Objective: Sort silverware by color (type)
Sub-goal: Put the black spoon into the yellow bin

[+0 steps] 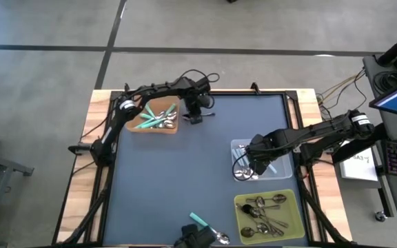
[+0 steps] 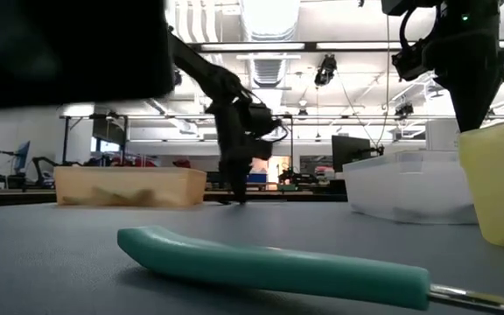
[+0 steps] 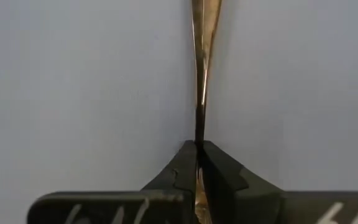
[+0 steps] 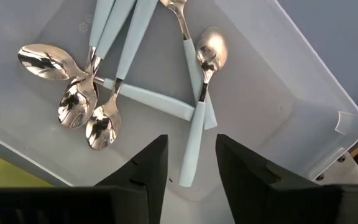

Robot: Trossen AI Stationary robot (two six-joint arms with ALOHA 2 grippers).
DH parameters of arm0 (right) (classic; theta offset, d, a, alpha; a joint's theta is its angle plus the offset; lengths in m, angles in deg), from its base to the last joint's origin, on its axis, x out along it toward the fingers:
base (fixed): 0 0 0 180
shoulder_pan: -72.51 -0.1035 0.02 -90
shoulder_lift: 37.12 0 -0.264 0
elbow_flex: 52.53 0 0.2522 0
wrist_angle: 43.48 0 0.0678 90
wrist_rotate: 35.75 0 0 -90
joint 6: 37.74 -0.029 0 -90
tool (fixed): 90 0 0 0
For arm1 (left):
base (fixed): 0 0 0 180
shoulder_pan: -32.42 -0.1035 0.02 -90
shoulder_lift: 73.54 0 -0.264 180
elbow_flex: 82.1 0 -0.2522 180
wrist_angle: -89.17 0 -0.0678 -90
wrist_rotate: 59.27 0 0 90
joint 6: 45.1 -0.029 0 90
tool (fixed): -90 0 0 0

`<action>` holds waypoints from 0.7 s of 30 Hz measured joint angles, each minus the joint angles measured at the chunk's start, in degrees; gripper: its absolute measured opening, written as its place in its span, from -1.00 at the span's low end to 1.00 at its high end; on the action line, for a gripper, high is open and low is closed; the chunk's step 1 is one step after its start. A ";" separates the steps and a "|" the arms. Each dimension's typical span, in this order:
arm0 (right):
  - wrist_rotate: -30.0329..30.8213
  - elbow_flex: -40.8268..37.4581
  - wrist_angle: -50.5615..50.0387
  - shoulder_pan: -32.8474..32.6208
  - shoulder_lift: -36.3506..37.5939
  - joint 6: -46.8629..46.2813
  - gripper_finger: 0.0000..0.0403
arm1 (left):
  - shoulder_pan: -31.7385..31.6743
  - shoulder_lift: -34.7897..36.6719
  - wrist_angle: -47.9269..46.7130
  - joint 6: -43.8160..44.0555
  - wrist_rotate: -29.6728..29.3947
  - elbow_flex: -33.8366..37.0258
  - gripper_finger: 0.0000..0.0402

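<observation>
Fingers of my left gripper point(image 3: 199, 163) pinch a metal spoon point(image 3: 204, 50) beside the tan tray point(image 1: 158, 127). My right gripper point(image 4: 191, 163) hangs open over the clear bin point(image 4: 303, 106) of blue spoons point(image 4: 199, 118).

My dark left claw point(image 3: 197, 163) pinches a thin dark metal spoon handle point(image 3: 201, 74) glinting gold. My dark right claw point(image 4: 191, 163) hangs above pale-blue-handled spoons point(image 4: 194, 109) with shiny silver bowls in a clear plastic bin point(image 1: 286, 166). Teal-handled spoons point(image 1: 154, 116) fill the tan tray point(image 1: 165, 128); plain metal spoons point(image 1: 264, 212) lie in the yellow-green tray point(image 1: 293, 218). The mat point(image 1: 178, 172) is slate blue.

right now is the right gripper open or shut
Open: the right gripper hovers over the clear bin of light blue spoons, fingers apart with nothing between them.
</observation>
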 joint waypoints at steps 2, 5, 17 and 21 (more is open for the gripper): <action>0.92 0.00 0.03 0.00 0.12 -0.15 -0.38 | 0.11 0.09 -2.22 1.66 2.27 -1.90 -0.99; 4.40 0.00 0.35 0.02 0.88 -1.85 -0.37 | 0.06 0.35 -2.42 5.48 10.26 -6.72 -1.00; 23.95 -4.37 26.75 2.09 13.00 -7.82 -0.36 | 5.78 0.62 -2.68 16.46 17.79 -21.80 -1.00; 28.18 -8.70 34.71 4.19 16.61 -10.95 -0.36 | 9.22 0.65 -2.82 17.48 17.28 -23.47 -1.00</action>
